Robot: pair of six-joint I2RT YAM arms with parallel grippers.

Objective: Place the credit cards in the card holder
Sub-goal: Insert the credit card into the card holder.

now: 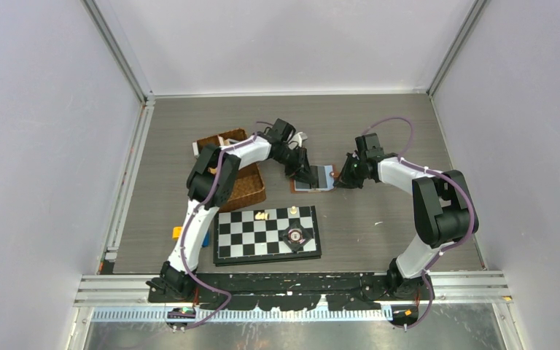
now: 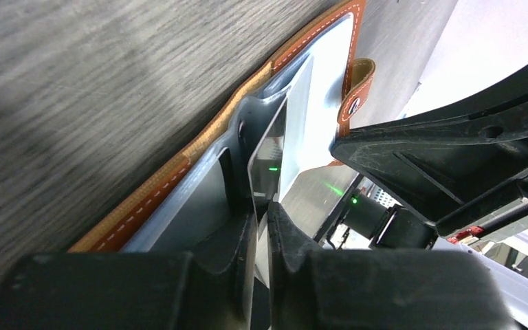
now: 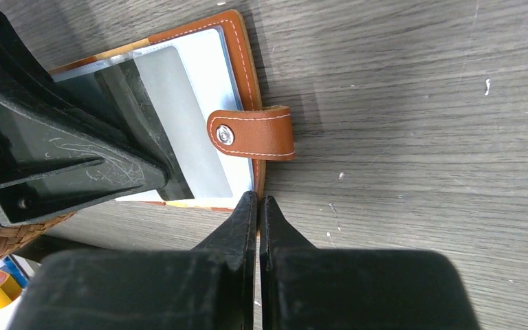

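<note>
Card holder point(image 1: 313, 179): tan stitched leather, pale smooth lining, snap strap point(image 3: 254, 134). It lies open on the grey wood-grain surface point(image 3: 419, 103) between the two arms, beyond the chessboard point(image 1: 266, 233).
Card point(image 2: 268, 155): thin, stiff, pale grey. It stands on edge, tilted into the lining's pocket mouth, likely so it can slide in.
Left fingers point(image 2: 230, 240): nearly closed, opening around the card's near edge.
Right fingers point(image 3: 240, 223): closed together at the holder's rim, seemingly steadying it; whether they grip the leather is unclear.
</note>
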